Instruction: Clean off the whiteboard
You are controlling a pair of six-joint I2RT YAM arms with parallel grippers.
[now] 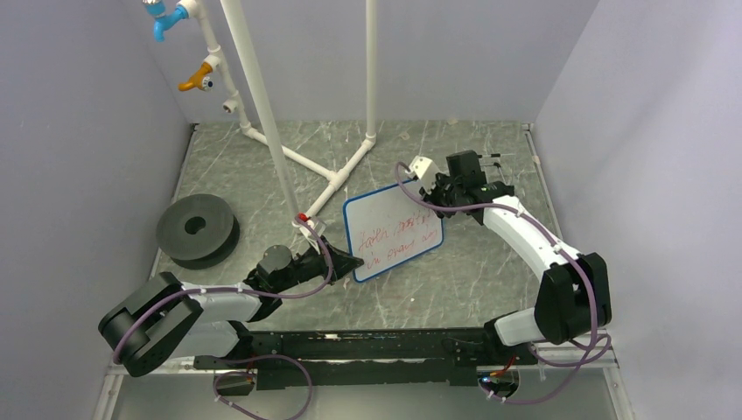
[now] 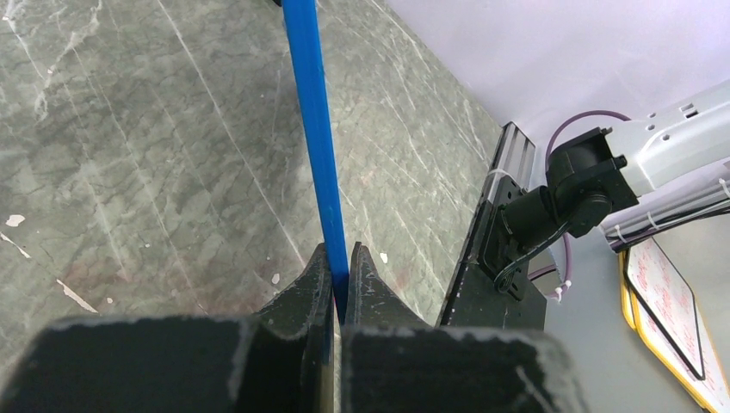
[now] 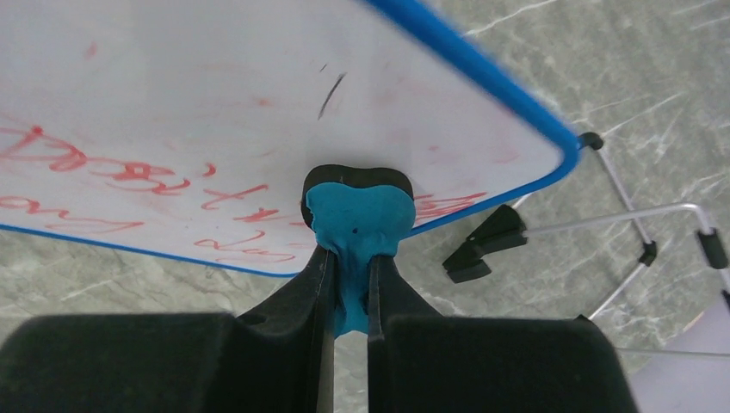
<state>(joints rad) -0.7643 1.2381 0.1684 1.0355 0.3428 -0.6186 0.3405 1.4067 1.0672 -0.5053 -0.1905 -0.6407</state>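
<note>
The whiteboard [image 1: 392,229] is a white board with a blue rim and red handwriting, held tilted above the table. My left gripper [image 1: 353,265] is shut on its lower left corner. In the left wrist view the blue rim [image 2: 314,129] runs edge-on straight up from between the left gripper's [image 2: 342,258] closed fingers. My right gripper [image 3: 349,258] is shut on a blue eraser [image 3: 357,215] with a dark pad. The eraser presses on the whiteboard [image 3: 215,112] near its right corner, just beside the red lines. From above, the right gripper [image 1: 435,201] sits at the board's upper right edge.
A dark grey disc [image 1: 198,229] lies at the left. A white pipe frame [image 1: 332,171] stands behind the board, with taps on its upper part. A thin wire easel stand [image 3: 637,232] lies on the marbled table beyond the board. Walls close in left, right and back.
</note>
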